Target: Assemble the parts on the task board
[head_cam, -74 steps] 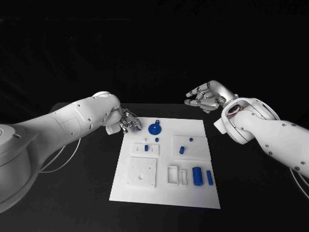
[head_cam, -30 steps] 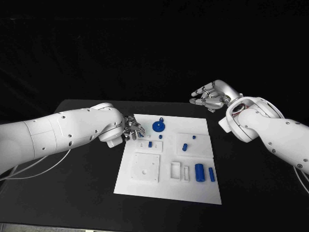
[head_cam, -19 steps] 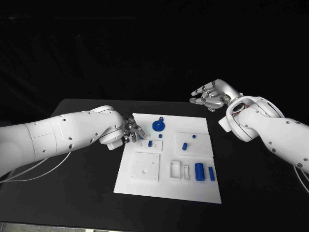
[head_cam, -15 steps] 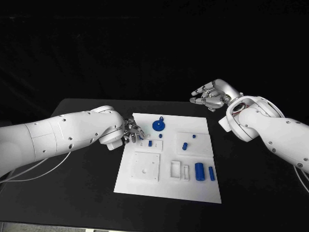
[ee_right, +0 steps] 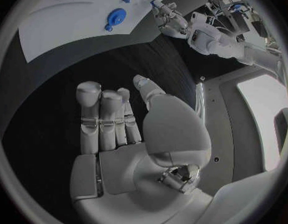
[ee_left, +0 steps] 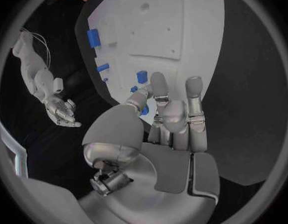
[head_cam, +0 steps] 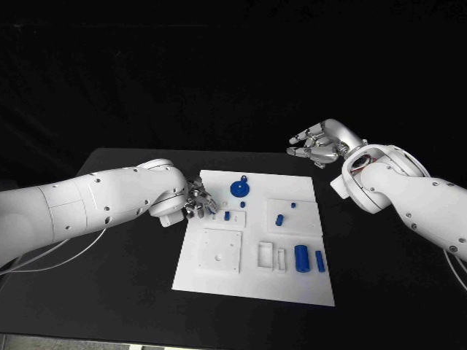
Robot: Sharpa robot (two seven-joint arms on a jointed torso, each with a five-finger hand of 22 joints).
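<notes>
Left hand poised at the task board's edge, right hand idle beyond it

The black bench (head_cam: 128, 277) carries the white task board (head_cam: 249, 281), its long axis running from twelve to six o'clock. The left hand (head_cam: 197, 202) hovers at the board's ten o'clock edge, fingers (ee_left: 193, 92) nearly closed, most likely grasping a small part; a small blue part (head_cam: 226, 216) lies just at its three o'clock, nearest this hand. The right hand (head_cam: 316, 148), released and empty, hangs well apart past one o'clock.

One task board (head_cam: 252, 251) — two hands.

No writing or labels can be read.
</notes>
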